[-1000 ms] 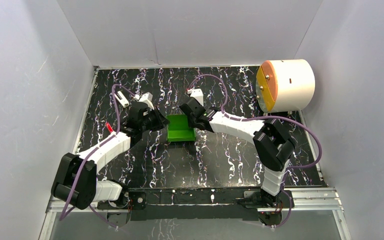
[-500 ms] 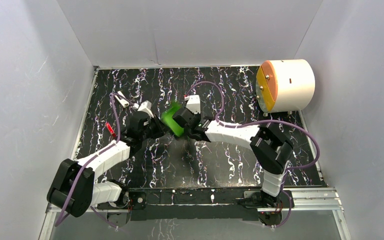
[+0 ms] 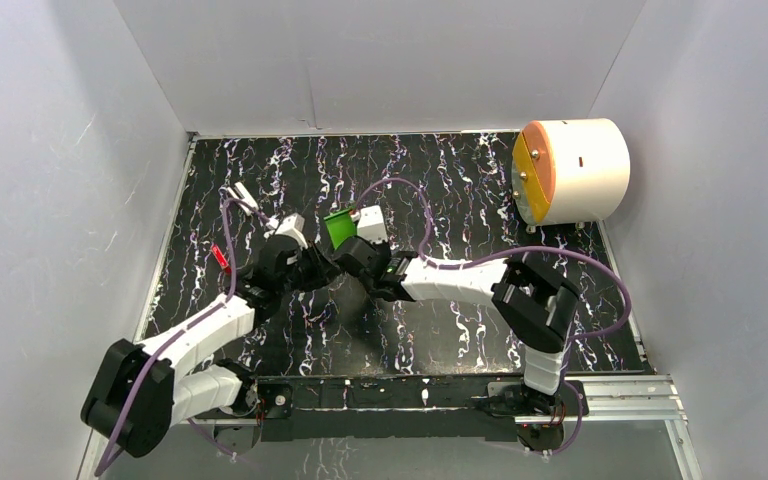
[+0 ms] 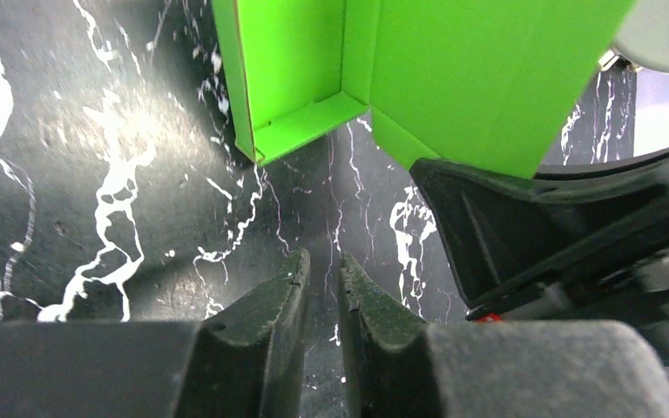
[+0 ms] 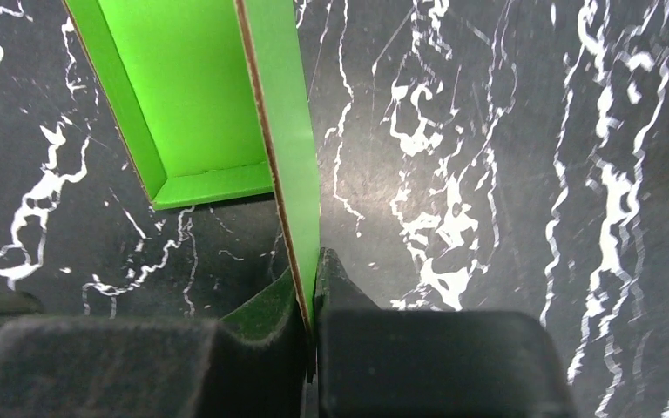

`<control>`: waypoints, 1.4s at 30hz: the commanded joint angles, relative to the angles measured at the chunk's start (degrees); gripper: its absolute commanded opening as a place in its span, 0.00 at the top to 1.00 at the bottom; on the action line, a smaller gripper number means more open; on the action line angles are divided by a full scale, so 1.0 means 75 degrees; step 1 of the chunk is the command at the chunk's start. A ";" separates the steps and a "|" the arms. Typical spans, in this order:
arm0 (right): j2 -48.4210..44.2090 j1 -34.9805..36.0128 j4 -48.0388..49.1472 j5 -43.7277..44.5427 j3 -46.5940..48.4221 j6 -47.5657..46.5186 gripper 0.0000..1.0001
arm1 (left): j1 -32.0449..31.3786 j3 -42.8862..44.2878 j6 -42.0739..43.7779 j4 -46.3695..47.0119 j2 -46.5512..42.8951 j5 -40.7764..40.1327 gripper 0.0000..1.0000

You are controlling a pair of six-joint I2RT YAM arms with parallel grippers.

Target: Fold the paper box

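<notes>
The paper box (image 3: 340,228) is a bright green shallow tray, tipped up on edge above the black marbled table. My right gripper (image 5: 312,261) is shut on the open lid of the paper box (image 5: 292,131), the card pinched between its pads. In the left wrist view the paper box (image 4: 479,78) hangs just above and ahead of my left gripper (image 4: 322,261). Its jaws stand a narrow gap apart with nothing between them, only the table behind. From above, the left gripper (image 3: 322,268) sits just below and left of the box, close to the right gripper (image 3: 352,256).
A large white cylinder with an orange-yellow face (image 3: 572,170) lies at the back right of the table. White walls close in the left, back and right sides. The right arm's black finger body (image 4: 557,226) crowds the left wrist view.
The right gripper has turned the box, moving slightly left and towards the near side. The left gripper has let go of the box and drawn back towards the near side.
</notes>
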 commanded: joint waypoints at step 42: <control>-0.0944 -0.2445 -0.2235 -0.5594 0.1446 -0.8303 0.40 | 0.1271 0.3523 0.5358 -0.3266 0.0815 0.1643 0.50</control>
